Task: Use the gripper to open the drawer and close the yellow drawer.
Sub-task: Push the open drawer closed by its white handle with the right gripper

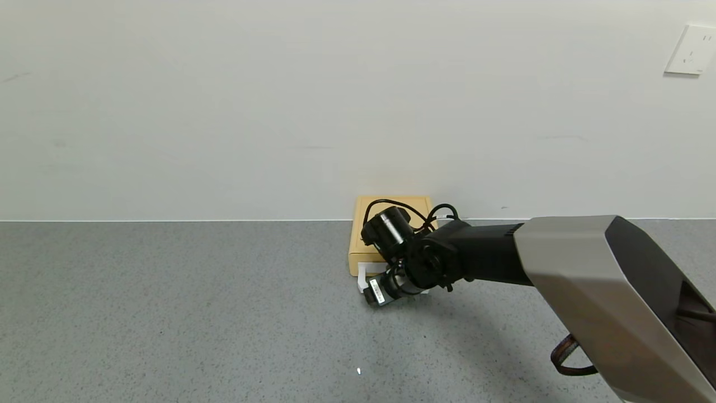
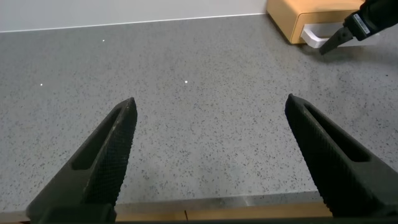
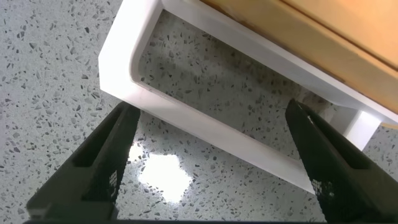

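Note:
The yellow drawer (image 1: 358, 246) stands against the back wall and looks pushed into its casing. Its white loop handle (image 1: 362, 280) lies in front of it on the counter. My right gripper (image 1: 372, 294) hangs over the handle and is open. In the right wrist view the handle's front bar (image 3: 205, 134) runs slantwise between the spread fingers of the right gripper (image 3: 211, 112), with the yellow drawer front (image 3: 323, 37) beyond. I cannot tell whether the fingers touch the bar. My left gripper (image 2: 211, 102) is open and empty, held well above the counter's front edge, outside the head view.
The grey speckled counter (image 1: 196, 308) meets a plain white wall. A wall socket (image 1: 691, 50) sits at the upper right. The left wrist view shows the drawer (image 2: 298, 18) and my right gripper (image 2: 336, 42) far off, and the counter's wooden front edge (image 2: 217, 211).

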